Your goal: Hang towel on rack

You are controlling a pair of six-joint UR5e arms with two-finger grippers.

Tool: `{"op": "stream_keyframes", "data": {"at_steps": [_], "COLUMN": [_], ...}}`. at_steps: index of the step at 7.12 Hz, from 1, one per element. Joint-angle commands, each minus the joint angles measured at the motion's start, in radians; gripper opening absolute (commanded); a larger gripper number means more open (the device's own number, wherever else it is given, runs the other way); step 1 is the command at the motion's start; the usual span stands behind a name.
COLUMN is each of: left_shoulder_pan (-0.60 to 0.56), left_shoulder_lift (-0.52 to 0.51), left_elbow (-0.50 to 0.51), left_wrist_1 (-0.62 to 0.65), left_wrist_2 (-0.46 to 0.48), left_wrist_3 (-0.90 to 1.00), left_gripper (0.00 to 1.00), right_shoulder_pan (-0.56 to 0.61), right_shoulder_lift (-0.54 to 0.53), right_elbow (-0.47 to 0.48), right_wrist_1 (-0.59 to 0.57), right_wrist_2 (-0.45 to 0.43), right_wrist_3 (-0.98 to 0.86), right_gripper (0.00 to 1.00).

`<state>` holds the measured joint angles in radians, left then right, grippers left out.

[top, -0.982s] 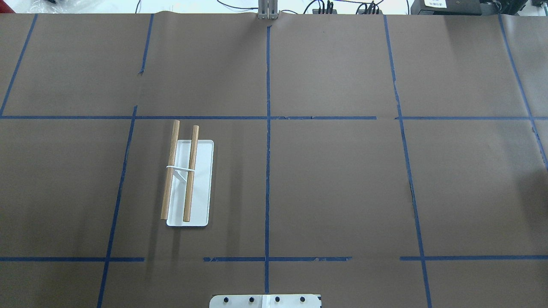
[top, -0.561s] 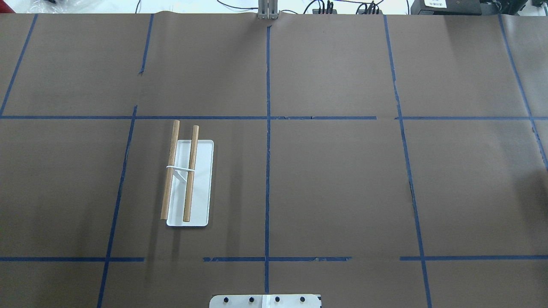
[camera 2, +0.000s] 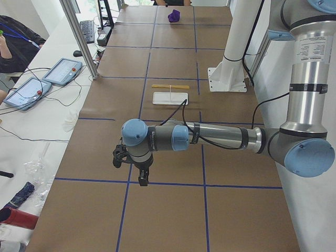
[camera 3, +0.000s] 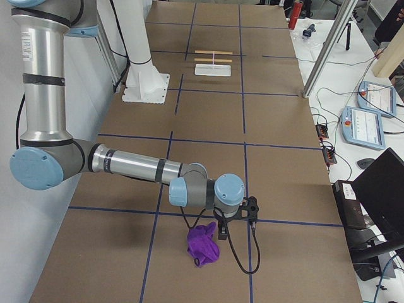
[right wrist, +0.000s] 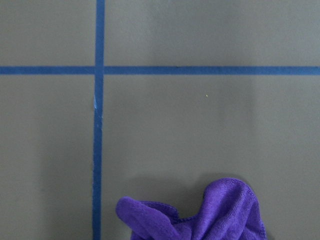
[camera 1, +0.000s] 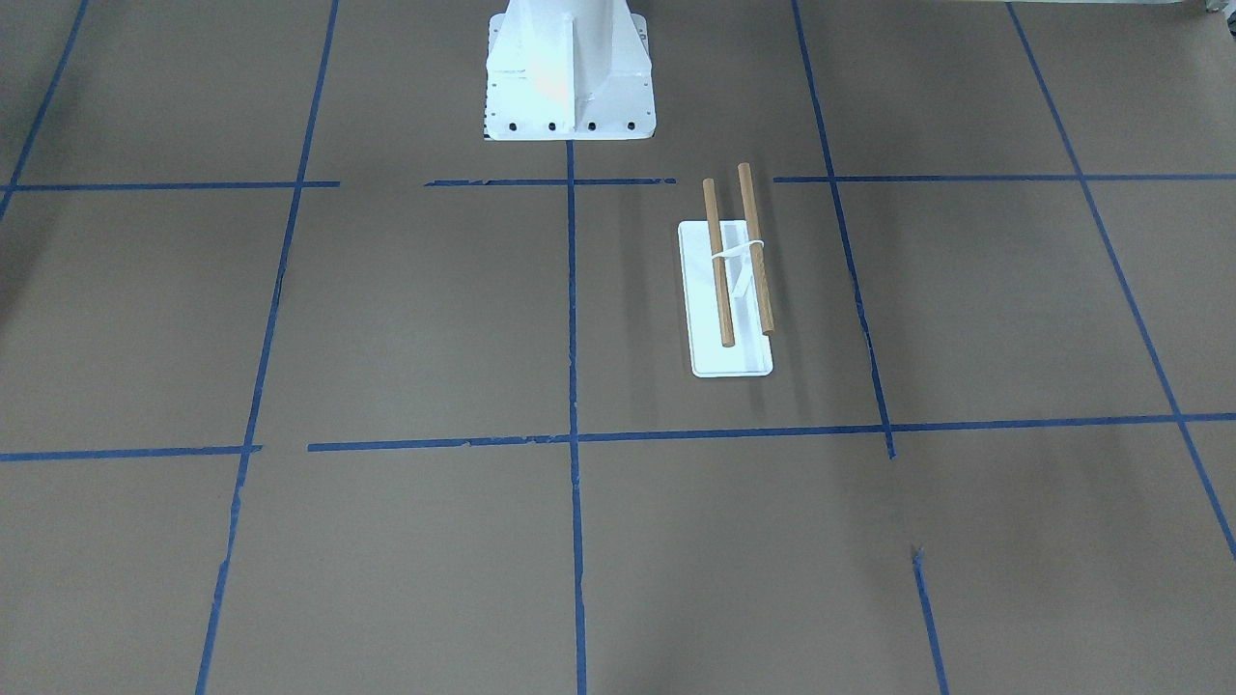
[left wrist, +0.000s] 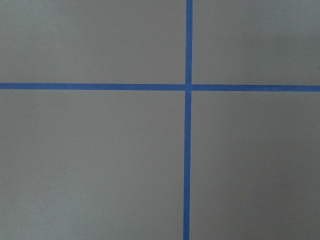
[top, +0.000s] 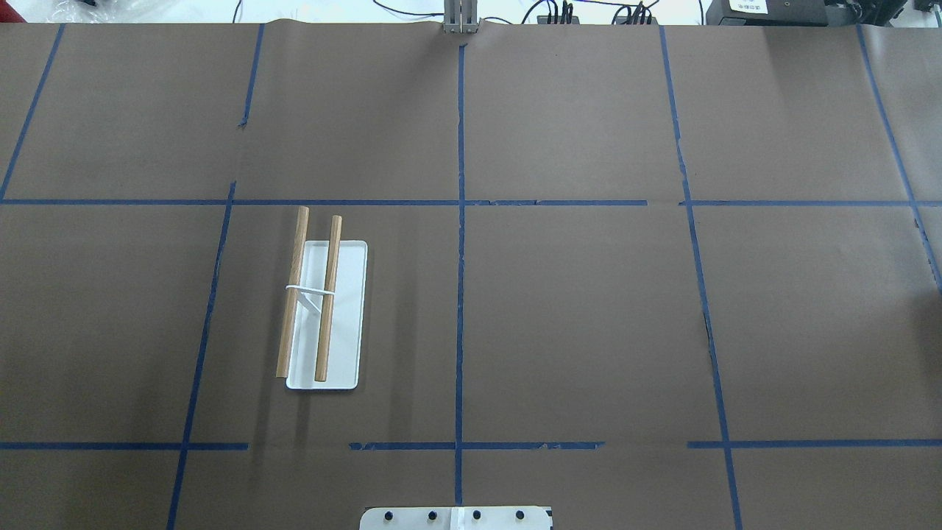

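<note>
Rack [top: 324,309] stands unmoved left of table centre; purple towel [camera 3: 202,245] lies crumpled at right end beside right gripper [camera 3: 237,218]; left gripper [camera 2: 142,181] hovers; whether either pincer is open cannot be told.

The counter [top: 589,331] is covered with matt brown paper, smooth apart from faint creases. Strips of blue tape [top: 461,294] cross it, a little shinier than the paper and torn or frayed in places. The rack [top: 346,316] has a smooth white base with a soft sheen; whether it is painted metal or plastic cannot be told. Its two rods [top: 328,294] are pale brown wood, unglossed. At six o'clock in the right wrist view, the towel [right wrist: 215,215] is purple cloth, soft and nappy, with a stitched hem. At twelve o'clock in the front-facing view, the pedestal [camera 1: 570,68] is glossy white. The left arm [camera 2: 220,137] and right arm [camera 3: 132,165] have brushed silvery tubes and smooth pale blue joint caps.
</note>
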<state>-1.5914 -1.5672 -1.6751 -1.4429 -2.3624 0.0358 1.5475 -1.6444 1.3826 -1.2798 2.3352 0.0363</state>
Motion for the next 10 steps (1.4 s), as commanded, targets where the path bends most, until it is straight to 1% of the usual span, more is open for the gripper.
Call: {"op": "stream_keyframes", "data": {"at_steps": [1, 2, 3, 4, 5, 7, 8, 9, 10], "left_shoulder_pan": [0.001, 0.001, 0.001, -0.001, -0.001, 0.001, 0.001, 0.001, -0.001], "left_shoulder_lift": [0.000, 0.001, 0.000, 0.001, 0.000, -0.002, -0.002, -0.005, -0.010], "left_elbow": [-0.009, -0.023, -0.024, -0.025, -0.025, -0.025, -0.025, -0.025, -0.025], "left_wrist_1": [0.001, 0.001, 0.001, 0.001, 0.001, 0.001, 0.001, 0.001, -0.001], "left_wrist_2": [-0.001, -0.001, -0.003, -0.021, -0.021, -0.021, -0.023, -0.023, -0.023], "left_wrist_3": [-0.001, -0.001, -0.001, -0.001, -0.001, -0.001, -0.001, -0.002, -0.002], "left_gripper": [1.00, 1.00, 1.00, 1.00, 1.00, 1.00, 1.00, 1.00, 1.00], "right_shoulder_pan": [-0.076, -0.087, -0.104, -0.112, -0.116, -0.118, -0.116, -0.081, -0.057], "right_shoulder_lift": [-0.011, -0.014, -0.027, -0.028, -0.035, -0.028, -0.031, -0.035, -0.016], "right_elbow": [-0.144, -0.166, -0.175, -0.175, -0.172, -0.134, -0.072, 0.031, 0.152], "right_wrist_1": [0.167, 0.193, 0.195, 0.194, 0.192, 0.185, 0.188, 0.178, 0.092], "right_wrist_2": [-0.016, -0.019, -0.022, -0.022, -0.022, -0.013, -0.010, -0.005, 0.021], "right_wrist_3": [0.010, 0.010, 0.008, 0.011, 0.008, 0.013, 0.014, 0.014, 0.014], "right_gripper": [1.00, 1.00, 1.00, 0.62, 0.01, 0.00, 0.00, 0.00, 0.00]}}
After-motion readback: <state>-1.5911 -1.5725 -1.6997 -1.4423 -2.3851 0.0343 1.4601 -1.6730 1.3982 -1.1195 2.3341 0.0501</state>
